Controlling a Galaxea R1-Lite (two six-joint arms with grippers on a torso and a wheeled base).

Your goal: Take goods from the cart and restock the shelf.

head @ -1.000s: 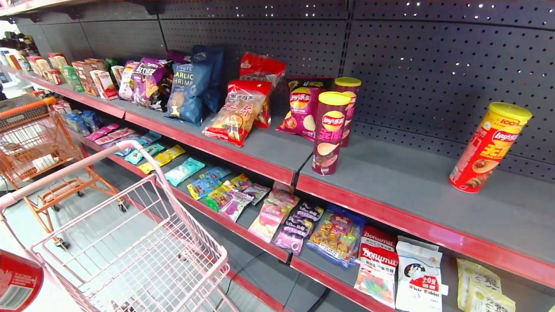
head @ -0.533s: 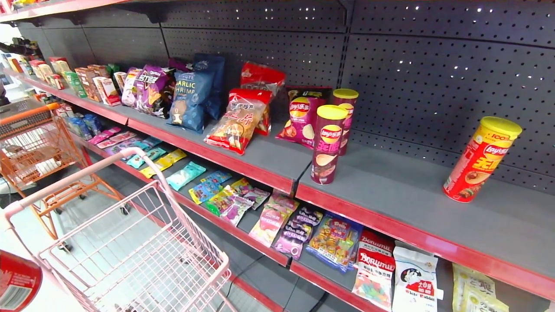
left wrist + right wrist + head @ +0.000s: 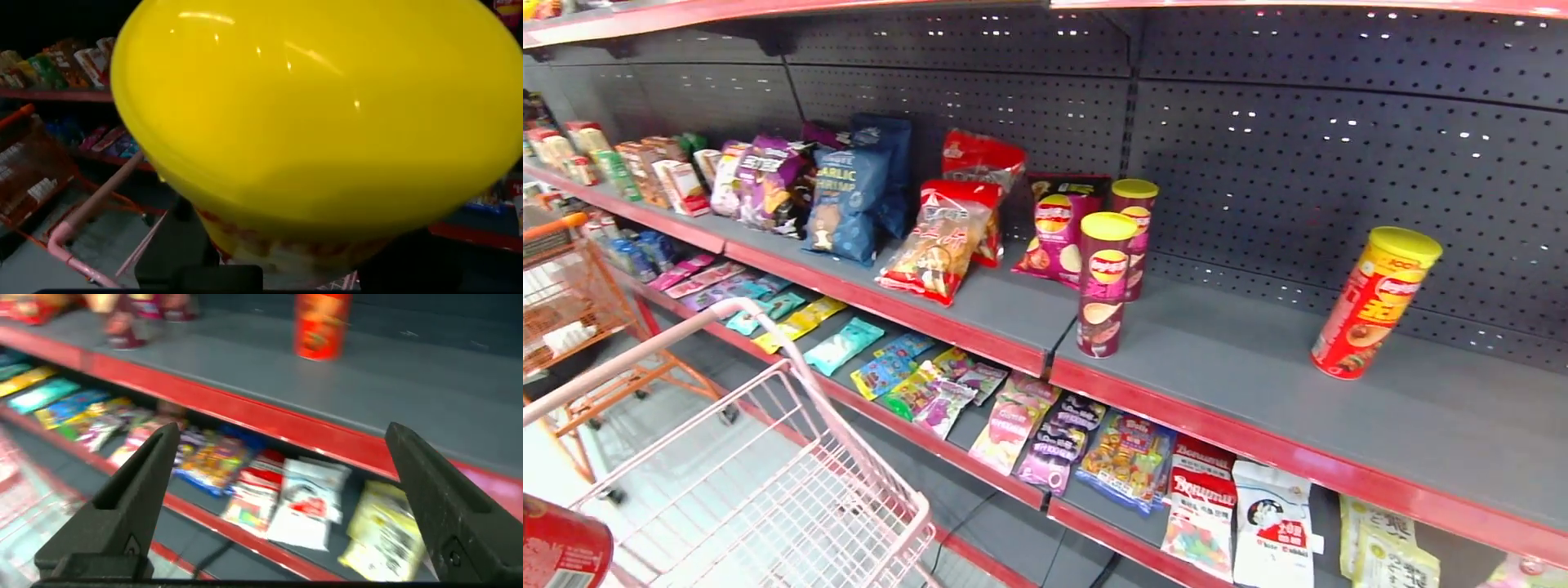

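Left claw [image 3: 294, 265] grasps can [image 3: 310, 122] — yellow lid at wrist, red side from head; right claw [image 3: 278, 498] released.

From the head we are looking down across the grey metal shelf [image 3: 1258, 384]. Our left wrist camera is crowding a yellow-lidded red can [image 3: 327, 106]; our right is facing that same shelf's front edge closely.

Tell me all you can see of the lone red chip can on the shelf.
The red chip can is a tall tube with a yellow lid and yellow print. It stands on its base on the grey shelf, well apart from the purple cans, near the pegboard back wall. Nothing else touches it.
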